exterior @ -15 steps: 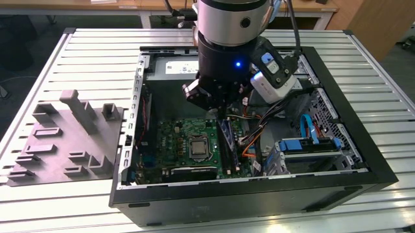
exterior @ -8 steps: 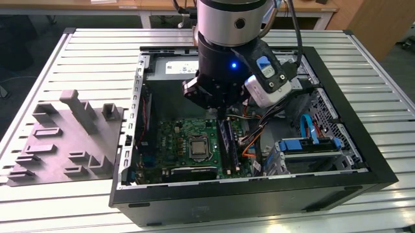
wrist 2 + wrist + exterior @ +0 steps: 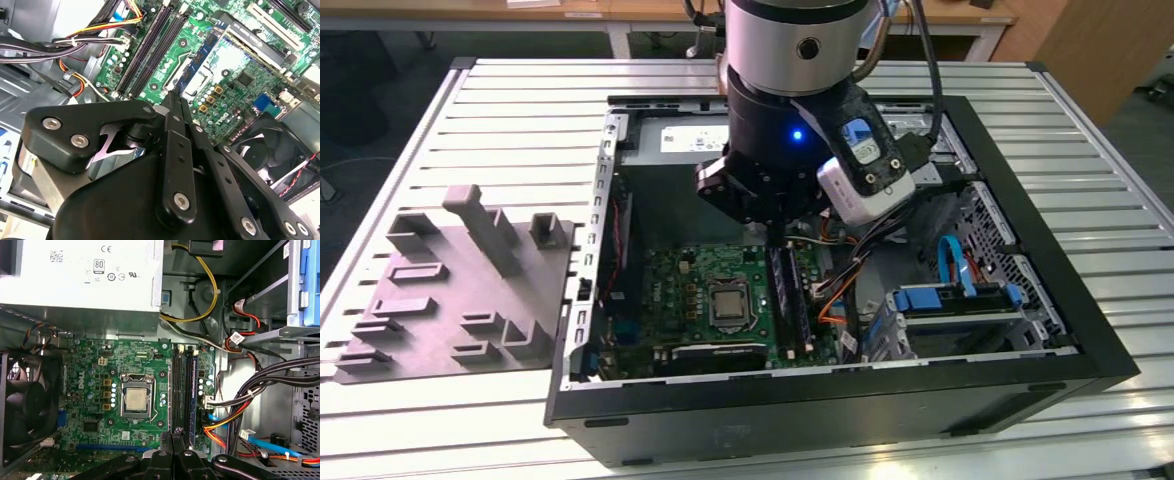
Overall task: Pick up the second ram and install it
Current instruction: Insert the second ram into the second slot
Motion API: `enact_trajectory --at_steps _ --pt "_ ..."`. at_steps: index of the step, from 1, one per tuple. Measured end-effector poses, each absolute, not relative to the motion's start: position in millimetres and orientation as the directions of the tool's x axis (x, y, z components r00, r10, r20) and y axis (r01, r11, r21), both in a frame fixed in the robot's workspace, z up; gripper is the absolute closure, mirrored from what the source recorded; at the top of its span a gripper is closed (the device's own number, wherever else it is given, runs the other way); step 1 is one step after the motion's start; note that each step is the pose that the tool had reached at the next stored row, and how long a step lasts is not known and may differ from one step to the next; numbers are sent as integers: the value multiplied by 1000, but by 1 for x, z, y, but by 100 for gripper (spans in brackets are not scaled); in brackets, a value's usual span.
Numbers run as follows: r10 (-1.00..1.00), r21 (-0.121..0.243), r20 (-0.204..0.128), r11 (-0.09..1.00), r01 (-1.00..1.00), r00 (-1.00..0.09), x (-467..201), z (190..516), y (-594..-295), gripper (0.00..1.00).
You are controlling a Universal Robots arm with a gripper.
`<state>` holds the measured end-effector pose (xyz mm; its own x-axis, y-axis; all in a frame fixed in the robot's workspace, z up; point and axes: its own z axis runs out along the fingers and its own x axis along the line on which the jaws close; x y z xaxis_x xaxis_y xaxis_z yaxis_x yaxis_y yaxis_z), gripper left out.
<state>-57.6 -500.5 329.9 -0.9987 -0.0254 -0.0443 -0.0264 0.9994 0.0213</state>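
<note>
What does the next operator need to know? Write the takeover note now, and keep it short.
Tool: shut, with a ram held between its fingers. It hangs low inside the open computer case, over one end of the black memory slots.
Parts: one dark blue ram stands upright, held above the slots.
Done: that ram is picked up.
Left: only the install is open.
</note>
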Motion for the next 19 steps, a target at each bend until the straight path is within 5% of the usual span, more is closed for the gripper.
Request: enact_trajectory --at_steps 19 --pt "-33 28 -47 999 -34 -998 -58 315 -501 89"
